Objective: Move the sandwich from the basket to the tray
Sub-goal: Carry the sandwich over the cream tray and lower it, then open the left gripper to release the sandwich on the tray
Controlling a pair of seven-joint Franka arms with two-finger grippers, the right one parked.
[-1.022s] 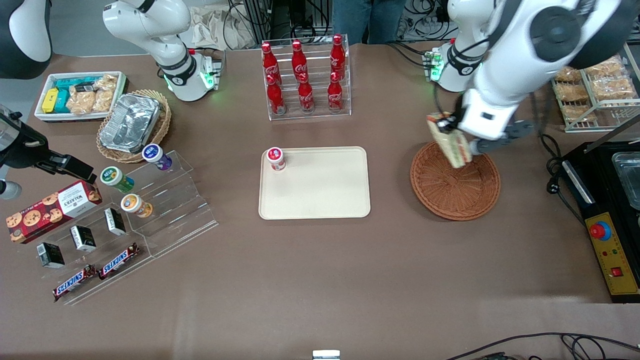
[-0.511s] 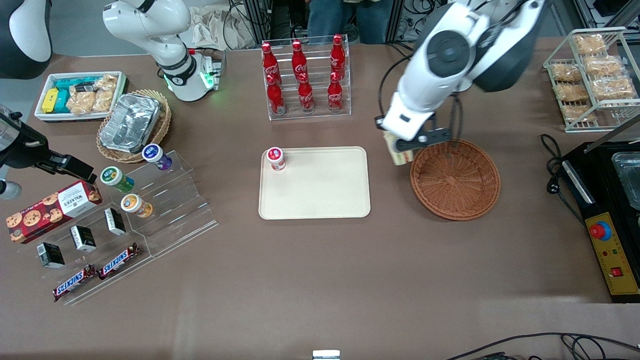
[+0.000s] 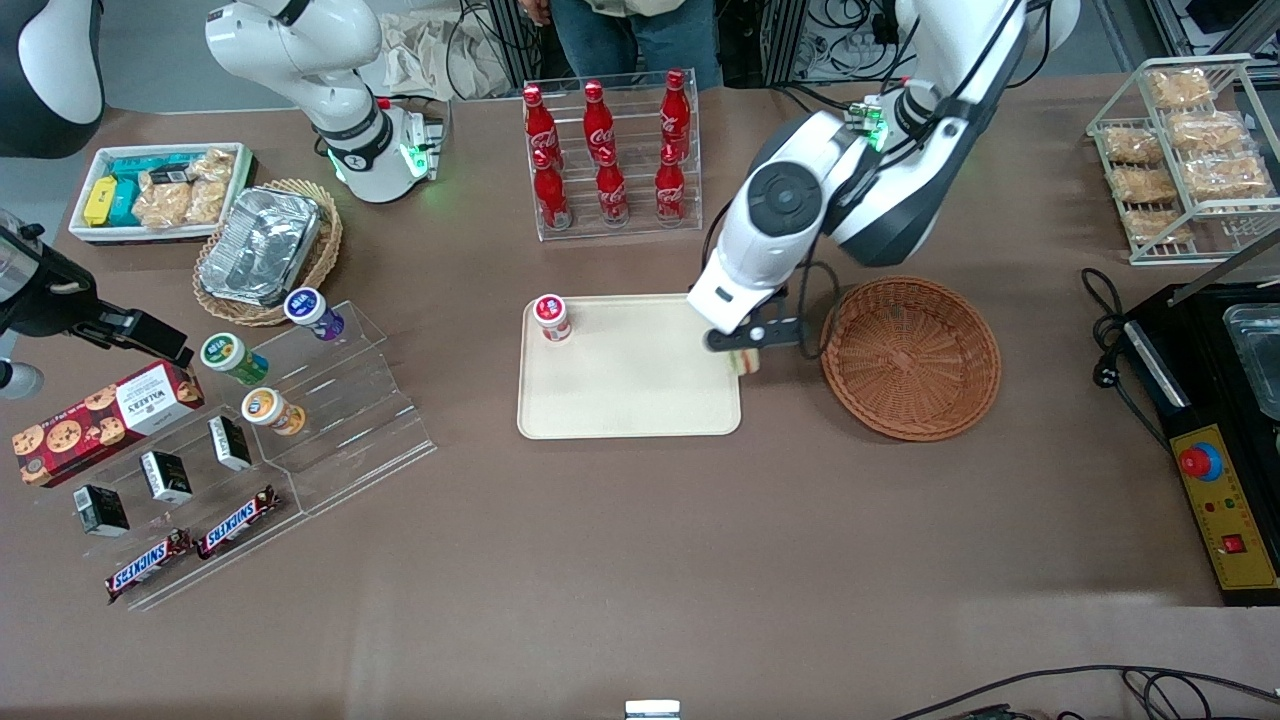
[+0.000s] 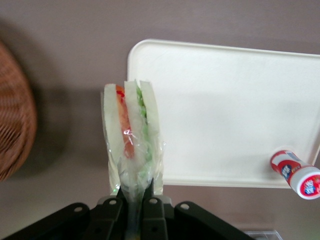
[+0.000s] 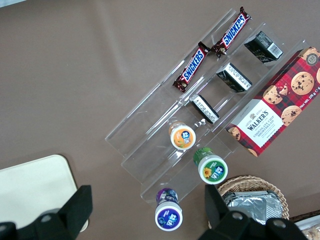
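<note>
The sandwich (image 4: pixel 131 130), wrapped in clear film, is clamped between the fingers of the gripper (image 4: pixel 133 200) and held above the tray (image 3: pixel 628 400) edge nearest the basket (image 3: pixel 910 358).

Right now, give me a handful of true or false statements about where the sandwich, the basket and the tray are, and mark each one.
1. The gripper is shut on the sandwich. True.
2. The sandwich lies in the basket. False: it hangs from the gripper, out of the basket, at the tray's edge nearest the basket.
3. A small red-capped cup sits at a corner of the tray. True.
4. The sandwich is unwrapped. False: clear plastic film covers it.
5. The basket holds a foil container. False: it is empty; the foil container sits in a lighter basket toward the parked arm's end of the table.
</note>
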